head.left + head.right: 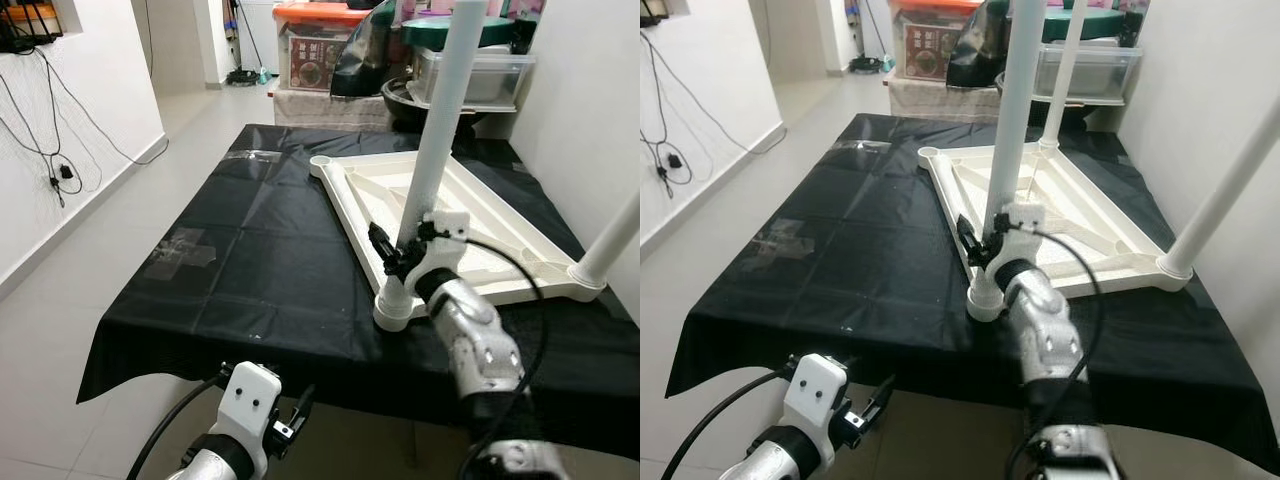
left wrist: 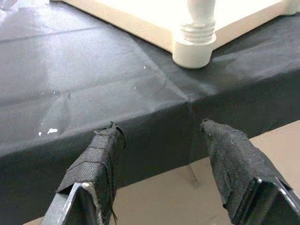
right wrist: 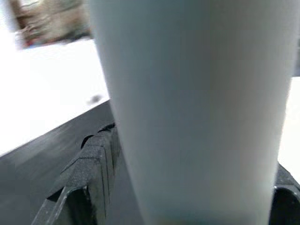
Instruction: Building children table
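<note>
The white tabletop lies upside down on a black-clothed table. A white leg stands upright in the near corner socket. My right gripper is open around this leg low down, just above the socket; its fingers flank the leg in the right wrist view. A second leg stands at the right corner and a third leg at the far one. My left gripper hangs open in front of the table's front edge, with nothing between its fingertips.
A white wall runs close along the right side of the table. Behind it stand an orange-lidded box and a clear bin. Cables hang on the left wall. A clear tape patch lies on the cloth.
</note>
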Motion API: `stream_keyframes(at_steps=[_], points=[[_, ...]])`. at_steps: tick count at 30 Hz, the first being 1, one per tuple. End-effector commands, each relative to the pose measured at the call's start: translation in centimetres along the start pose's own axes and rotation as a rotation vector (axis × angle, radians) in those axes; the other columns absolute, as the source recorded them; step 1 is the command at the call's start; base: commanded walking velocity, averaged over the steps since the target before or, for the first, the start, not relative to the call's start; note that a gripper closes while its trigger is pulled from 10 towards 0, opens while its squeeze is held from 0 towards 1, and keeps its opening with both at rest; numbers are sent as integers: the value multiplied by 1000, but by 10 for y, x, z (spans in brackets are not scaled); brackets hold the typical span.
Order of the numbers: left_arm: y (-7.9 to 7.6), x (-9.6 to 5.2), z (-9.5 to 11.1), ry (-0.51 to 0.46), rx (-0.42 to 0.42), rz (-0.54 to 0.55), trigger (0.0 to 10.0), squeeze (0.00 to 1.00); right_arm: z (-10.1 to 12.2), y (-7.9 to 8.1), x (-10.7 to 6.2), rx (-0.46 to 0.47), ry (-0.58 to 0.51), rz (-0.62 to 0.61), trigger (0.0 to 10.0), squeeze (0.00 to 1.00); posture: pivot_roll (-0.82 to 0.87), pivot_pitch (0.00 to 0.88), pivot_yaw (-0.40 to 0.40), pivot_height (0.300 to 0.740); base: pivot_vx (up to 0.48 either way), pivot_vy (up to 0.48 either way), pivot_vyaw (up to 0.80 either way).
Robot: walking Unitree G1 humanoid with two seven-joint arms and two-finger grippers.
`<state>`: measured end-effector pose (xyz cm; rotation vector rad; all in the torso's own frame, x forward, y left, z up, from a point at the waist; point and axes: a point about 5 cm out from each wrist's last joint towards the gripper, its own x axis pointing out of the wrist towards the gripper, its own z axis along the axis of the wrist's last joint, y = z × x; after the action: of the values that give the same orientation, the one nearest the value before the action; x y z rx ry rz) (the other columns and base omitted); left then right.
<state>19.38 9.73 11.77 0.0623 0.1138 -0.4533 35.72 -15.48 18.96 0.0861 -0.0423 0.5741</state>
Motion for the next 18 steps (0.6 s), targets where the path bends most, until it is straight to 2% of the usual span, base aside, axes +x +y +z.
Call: stream_keyframes(at_steps=[1, 2, 4, 5, 6, 7, 8, 9, 11, 13, 14, 15, 18], points=[[2, 0, -4, 13, -3, 2, 10000, 0, -8, 14, 8, 35, 82, 245, 10000, 0, 131, 10, -39, 740, 0, 0, 0], [2, 0, -4, 13, -3, 2, 10000, 0, -8, 14, 8, 35, 82, 245, 10000, 0, 131, 10, -39, 740, 0, 0, 0], [2, -1, -4, 9, -1, 0, 10000, 0, -4, 21, 12, 32, 118, 430, 10000, 0, 142, 10, -46, 740, 0, 0, 0], [2, -1, -4, 9, -1, 0, 10000, 0, -4, 21, 12, 32, 118, 430, 10000, 0, 142, 10, -46, 740, 0, 0, 0], [2, -1, -4, 8, 0, 1, 10000, 0, 0, 29, 16, 22, 127, 547, 10000, 0, 142, 10, -46, 740, 0, 0, 0], [2, -1, -4, 8, 0, 1, 10000, 0, 0, 29, 16, 22, 127, 547, 10000, 0, 142, 10, -46, 740, 0, 0, 0], [2, 0, -4, 7, 0, 1, 10000, 0, 3, 33, 18, 17, 131, 632, 10000, 0, 149, 11, -49, 740, 0, 0, 0], [2, 0, -4, 7, 0, 1, 10000, 0, 3, 33, 18, 17, 131, 632, 10000, 0, 149, 11, -49, 740, 0, 0, 0], [2, -1, -3, 0, -6, 4, 10000, 0, 12, 46, 29, 43, 95, 758, 10000, 0, 157, 12, -55, 740, 0, 0, 0], [2, -1, -2, -11, -16, 2, 10000, 0, 13, 51, 33, 55, 88, 789, 10000, 0, 157, 17, -54, 740, 0, 0, 0], [1, -2, 2, -38, -25, -1, 10000, 0, 12, 56, 36, 65, 83, 812, 4706, 0, 159, 17, -57, 740, 0, 0, 0], [1, -3, 5, -58, -30, -4, 10000, 0, 10, 59, 37, 69, 83, 823, 0, 0, 159, 17, -57, 740, 0, 0, 0], [1, -4, 10, -89, -12, 13, 10000, 0, 3, 61, 40, 53, 98, 776, 0, 0, 159, 20, -57, 740, 0, 0, 0]])
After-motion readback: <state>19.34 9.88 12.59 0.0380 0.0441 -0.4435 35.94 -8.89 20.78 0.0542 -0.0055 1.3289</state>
